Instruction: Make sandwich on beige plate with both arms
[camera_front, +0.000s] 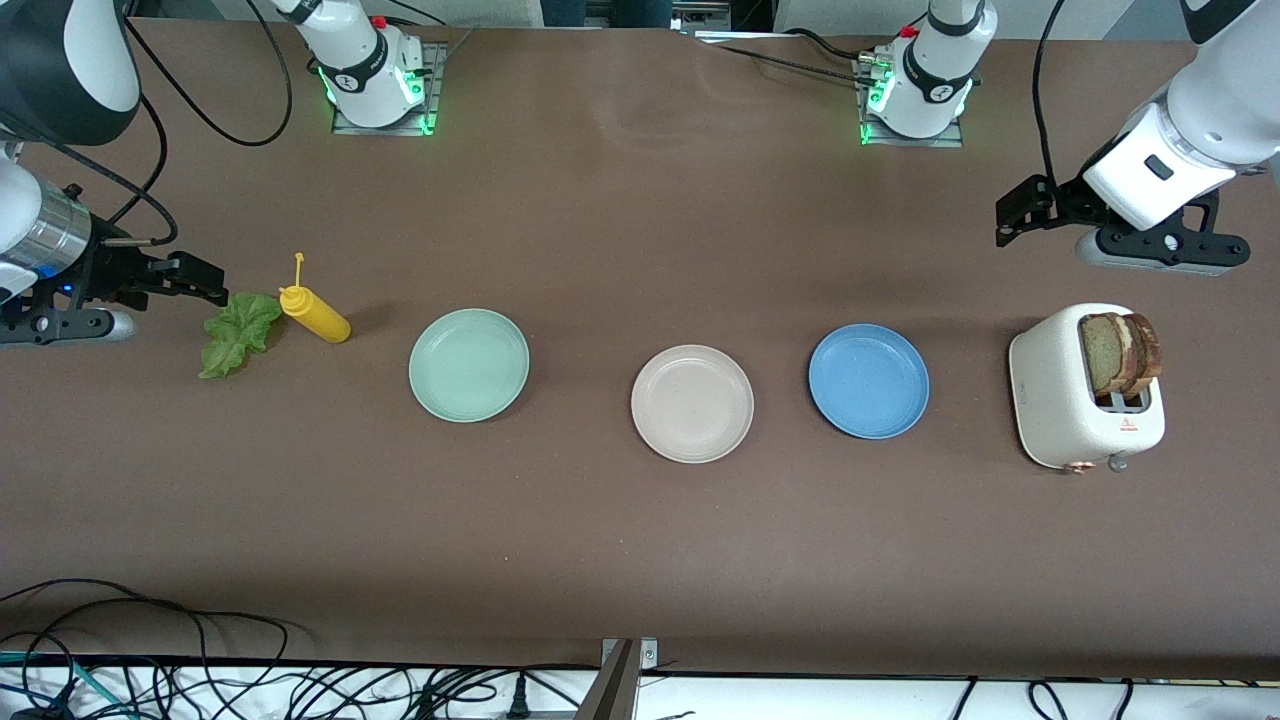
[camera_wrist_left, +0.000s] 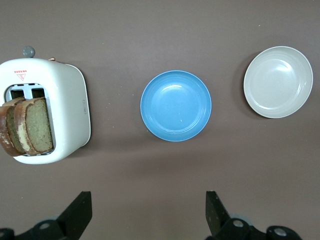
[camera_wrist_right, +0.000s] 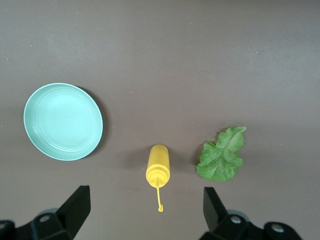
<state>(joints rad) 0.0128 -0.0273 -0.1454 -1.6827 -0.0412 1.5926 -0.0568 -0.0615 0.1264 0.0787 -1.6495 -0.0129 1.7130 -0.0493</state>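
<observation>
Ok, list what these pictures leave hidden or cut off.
- Bread slices: lower halves hidden inside the toaster, front and left wrist views.
- Toaster logo text: too small to read.
- Right hand: its arm is cut off by the front view's edge.
- Left hand: its arm is partly cut off, front view.

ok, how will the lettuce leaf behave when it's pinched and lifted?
The lettuce leaf looks thin and ruffled, so it will probably flop and drape from the pinch. It lies flat on the table, so the gripper may struggle to get under an edge. Likely very light.
</observation>
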